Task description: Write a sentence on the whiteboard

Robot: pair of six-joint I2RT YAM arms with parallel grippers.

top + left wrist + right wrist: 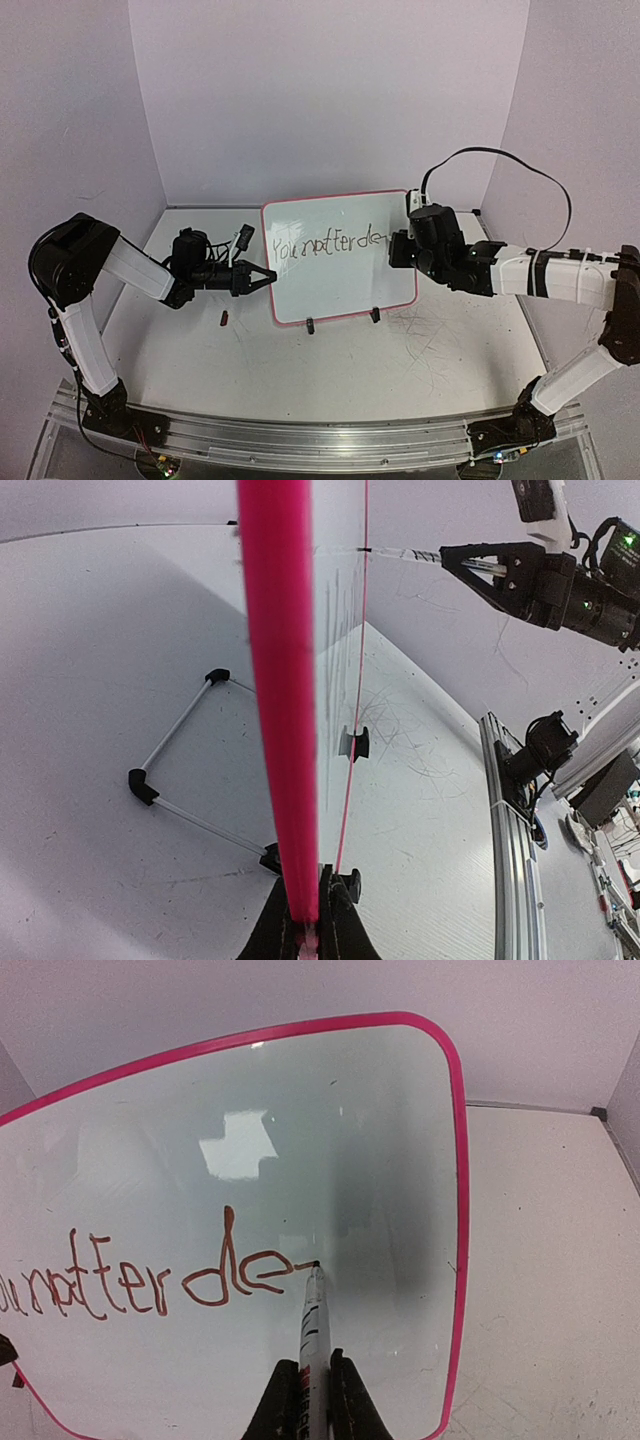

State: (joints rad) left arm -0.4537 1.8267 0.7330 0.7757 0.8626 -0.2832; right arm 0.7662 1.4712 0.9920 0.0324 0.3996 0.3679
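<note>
The whiteboard (340, 285) stands upright mid-table on two black clip feet, pink-rimmed. The sentence (330, 243) runs across it as thin dark scrawl and ends in "de-" in the right wrist view (150, 1285). My right gripper (313, 1390) is shut on a white marker (314, 1330), whose tip touches the board at the end of the last stroke. My left gripper (308, 920) is shut on the board's pink left rim (285, 700), seen edge-on. In the top view the left gripper (262, 278) sits at the board's left edge and the right gripper (397, 248) at its right part.
A small dark object (224, 319) lies on the table left of the board. A wire stand frame (185, 770) with black corners shows behind the board. Walls close the back and sides. An aluminium rail (300, 440) runs along the near edge.
</note>
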